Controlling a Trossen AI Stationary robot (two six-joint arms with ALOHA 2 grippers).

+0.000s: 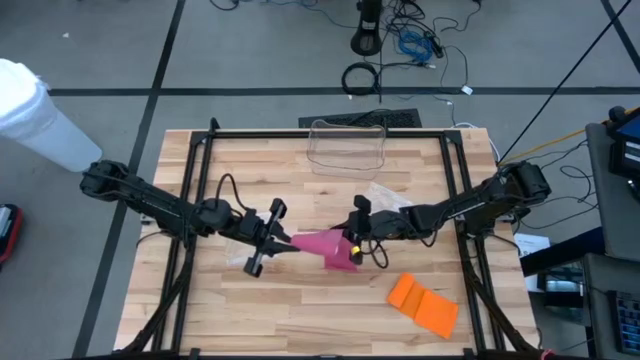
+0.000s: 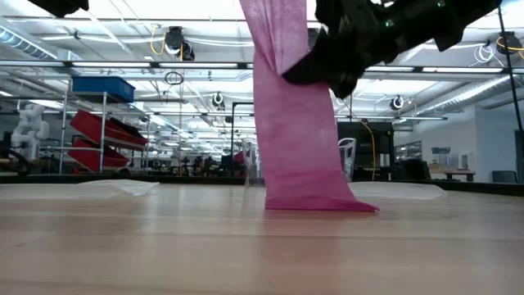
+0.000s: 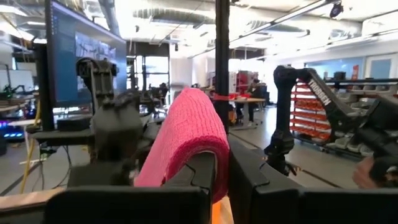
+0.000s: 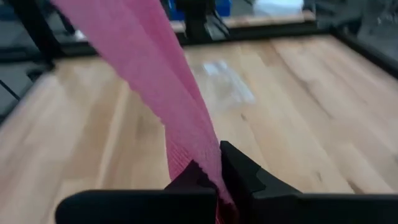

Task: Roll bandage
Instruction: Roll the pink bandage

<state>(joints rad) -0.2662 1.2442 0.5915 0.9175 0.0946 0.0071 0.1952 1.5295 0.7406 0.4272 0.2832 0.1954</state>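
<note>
A light wooden table [image 1: 300, 320] fills the middle of the high view, framed by black rails. At about five o'clock on it lies a folded orange cloth [image 1: 424, 303], flat and well apart from everything else. A clear plastic container [image 1: 347, 146] sits near the twelve o'clock edge, with a crumpled clear plastic wrapper [image 1: 385, 194] between it and the table's centre. Off the table, a white cylinder [image 1: 38, 118] stands at ten o'clock, and tangled cables [image 1: 405, 45] lie on the grey floor at twelve.
</note>
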